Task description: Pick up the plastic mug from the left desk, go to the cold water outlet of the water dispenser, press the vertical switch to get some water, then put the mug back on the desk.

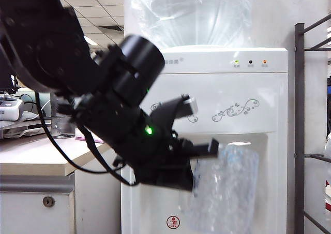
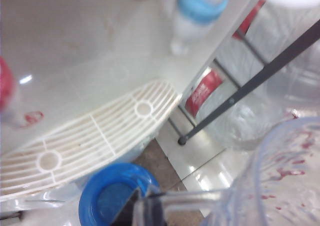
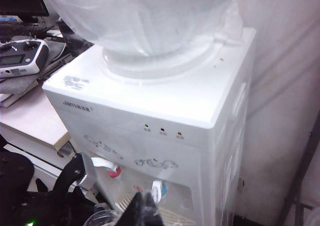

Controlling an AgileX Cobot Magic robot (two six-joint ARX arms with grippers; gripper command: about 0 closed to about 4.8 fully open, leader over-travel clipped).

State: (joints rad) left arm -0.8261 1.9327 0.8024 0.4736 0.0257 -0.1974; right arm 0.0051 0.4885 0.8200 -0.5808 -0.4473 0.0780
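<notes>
Gripping the plastic mug (image 1: 227,190), left claw (image 1: 204,164) hangs before the water dispenser (image 1: 248,89).

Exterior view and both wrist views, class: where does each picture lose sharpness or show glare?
Exterior view: the left gripper, shut on the plastic mug, is motion-blurred, while the water dispenser stays sharp. Left wrist view: the cold water outlet is soft, and the floor below glares. Right wrist view: hazy throughout, right gripper's tips visible at the bottom.
</notes>
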